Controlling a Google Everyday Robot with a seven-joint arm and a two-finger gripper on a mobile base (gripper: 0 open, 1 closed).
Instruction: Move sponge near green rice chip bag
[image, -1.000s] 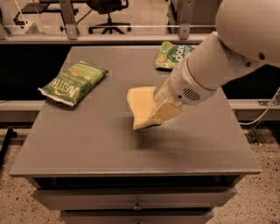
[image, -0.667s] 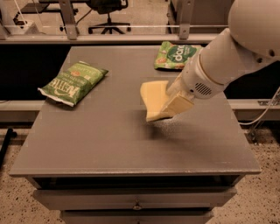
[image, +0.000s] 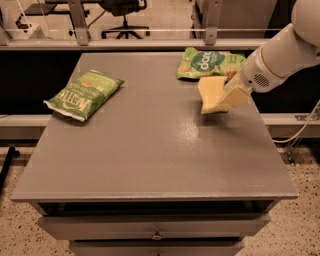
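Note:
The pale yellow sponge (image: 210, 92) is held tilted above the table's right side, just in front of the green rice chip bag (image: 209, 62), which lies flat at the back right with a dark green round logo. My gripper (image: 226, 101) reaches in from the right on a white arm and is shut on the sponge's right edge, with cream fingers (image: 234, 98) pinching it. The sponge hangs clear of the table surface and casts a shadow below.
A green bag with white "Kettle" lettering (image: 83, 94) lies at the table's left. The grey table (image: 150, 150) has drawers below its front edge. A rail and an office chair (image: 122, 15) stand behind the table.
My gripper has carried the sponge from the table's middle to the right and toward the back, closer to the green rice chip bag. Both bags have stayed in place.

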